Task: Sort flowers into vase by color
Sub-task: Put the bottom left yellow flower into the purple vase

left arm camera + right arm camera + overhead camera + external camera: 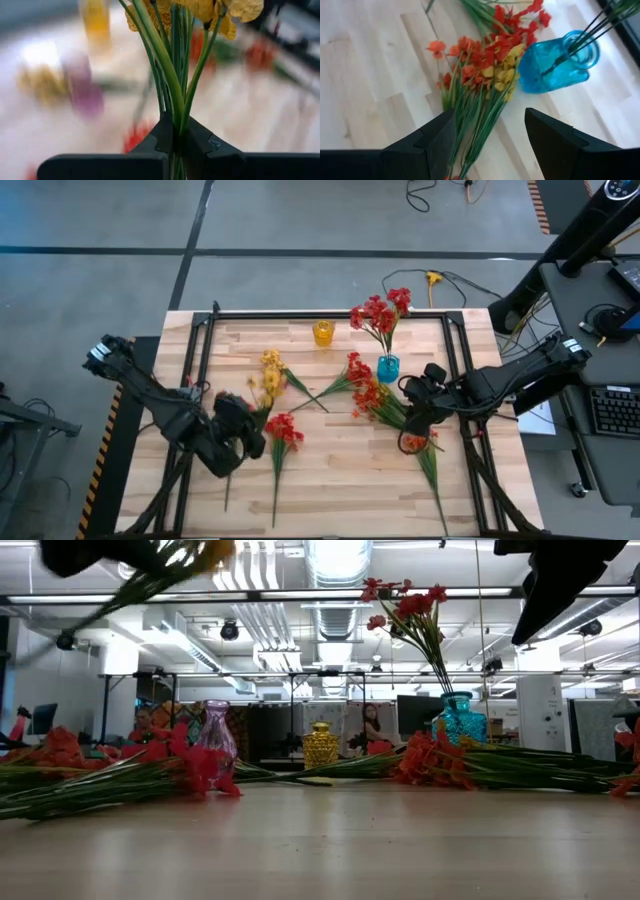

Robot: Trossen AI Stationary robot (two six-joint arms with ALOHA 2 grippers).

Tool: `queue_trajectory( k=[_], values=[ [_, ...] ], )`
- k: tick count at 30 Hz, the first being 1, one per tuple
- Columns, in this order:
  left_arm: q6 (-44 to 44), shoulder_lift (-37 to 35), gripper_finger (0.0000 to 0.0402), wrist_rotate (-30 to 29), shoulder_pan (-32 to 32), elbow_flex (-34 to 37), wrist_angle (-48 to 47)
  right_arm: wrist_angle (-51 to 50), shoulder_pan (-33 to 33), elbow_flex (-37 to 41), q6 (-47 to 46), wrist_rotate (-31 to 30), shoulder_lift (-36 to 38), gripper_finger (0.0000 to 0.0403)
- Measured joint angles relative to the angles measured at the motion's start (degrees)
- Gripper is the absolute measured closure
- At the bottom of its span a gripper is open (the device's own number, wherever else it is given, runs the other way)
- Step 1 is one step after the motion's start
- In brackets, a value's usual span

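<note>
- So far, one red spray (381,311) upright in the blue vase (388,367), at about 1 o'clock from table centre
- Yellow vase (322,332) at 12 o'clock on the table (330,490), judged empty; pink vase (214,736) seen only in the low view and, blurred, the left wrist view, also without stems
- Left to sort: a loose red spray (283,429) at 7 o'clock, a heap of red and orange-red flowers (372,392) at 3 o'clock just beside the blue vase, more yellow blossoms (272,365) at 10 o'clock
- Judged early in the job, with most stems not yet in any vase
- Left gripper (176,137) at 8 o'clock, clamped tight on a bunch of green stems of a yellow spray (217,12), blossoms reaching out past the fingertips and lifted off the wood
- Yellow vase at roughly 1 o'clock from that gripper, well apart; the pink vase is probably the target for this bunch
- Right gripper (490,132) at 3 o'clock, jaws about half open, nothing between them, hovering above the red heap
- Red heap directly under the open fingers (437,135), blue vase just beyond at 11 o'clock from the gripper in the high view
</note>
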State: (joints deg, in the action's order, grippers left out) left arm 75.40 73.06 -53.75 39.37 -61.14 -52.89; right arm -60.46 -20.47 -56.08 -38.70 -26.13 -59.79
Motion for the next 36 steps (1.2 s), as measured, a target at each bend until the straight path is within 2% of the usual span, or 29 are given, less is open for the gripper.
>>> queue_trajectory(
  k=[4, 6, 13, 16, 19, 21, 22, 30, 36],
  values=[
    [-18.4, -2.0, 0.0399, -10.1, -3.0, 0.0, 8.4, 1.5, 0.0, 0.2, 0.7, -1.6, 0.0, 0.0174],
    [-27.7, -3.0, 0.0399, -11.2, -5.3, 0.0, 13.0, 3.1, 0.0, 0.3, 1.5, -2.0, 0.0, 0.0174],
    [-61.2, -4.0, 0.0399, 0.7, -15.1, 0.1, 31.5, 6.6, 0.0, 0.3, 3.8, -2.1, 0.0, 0.0174],
    [-68.9, -4.9, 0.0399, 4.7, -19.6, 0.6, 37.3, 6.9, 0.0, 0.3, 4.1, -2.4, 0.0, 0.0174],
    [-76.8, -6.4, 0.0399, 15.3, -23.9, 4.3, 46.9, 7.0, 0.0, 0.3, 4.3, -2.4, 0.0, 0.0174],
    [-80.4, -8.2, 0.0399, 22.7, -26.8, 8.1, 52.8, 7.1, 0.0, 0.3, 4.8, -2.5, 0.0, 0.0174],
    [-81.3, -9.6, 0.0399, 24.5, -27.9, 10.2, 54.8, 7.2, 0.0, 0.3, 4.9, -2.5, 0.0, 0.0174],
    [-85.1, -20.1, 0.0399, 24.7, -35.1, 30.0, 79.4, 7.5, 0.0, 0.3, 5.4, -2.5, 0.0, 0.0174],
    [-84.9, -23.3, 0.0399, 24.7, -37.1, 36.3, 83.4, 8.7, 0.0, 0.3, 5.7, -2.6, 0.0, 0.0174]
  ],
)
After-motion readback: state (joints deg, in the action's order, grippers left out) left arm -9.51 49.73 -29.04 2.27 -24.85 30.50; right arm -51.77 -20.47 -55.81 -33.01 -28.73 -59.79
